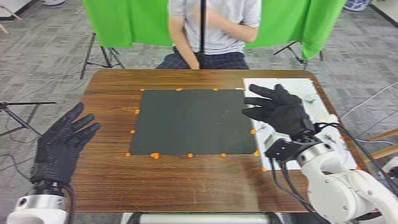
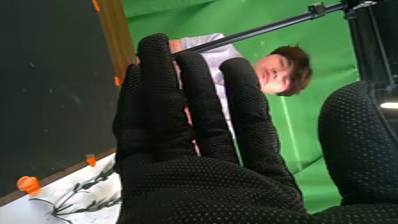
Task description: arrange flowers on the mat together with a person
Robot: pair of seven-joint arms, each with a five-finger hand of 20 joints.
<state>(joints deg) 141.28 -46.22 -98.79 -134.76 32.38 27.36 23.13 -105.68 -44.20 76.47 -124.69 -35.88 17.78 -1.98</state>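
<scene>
The dark square mat [image 1: 191, 122] lies mid-table in the head view, and part of the mat [image 2: 53, 85] shows in the right wrist view. My right hand [image 1: 282, 114] is above the white sheet beside the mat's right edge, its fingers spread towards the mat. In the right wrist view the same hand [image 2: 211, 187] has straight fingers and holds nothing. A leafy dark sprig [image 2: 62, 206] lies on the white sheet near it. My left hand [image 1: 60, 147] is over the table's left edge, open, with its fingers pointing away from the robot.
The white sheet [image 1: 280, 83] runs along the right side of the brown table [image 1: 169, 187]. Small orange pieces [image 1: 155, 156] line the mat's border. A green cloth [image 1: 129, 25] hangs behind the table, with a black stand [image 1: 105, 57] in front of it.
</scene>
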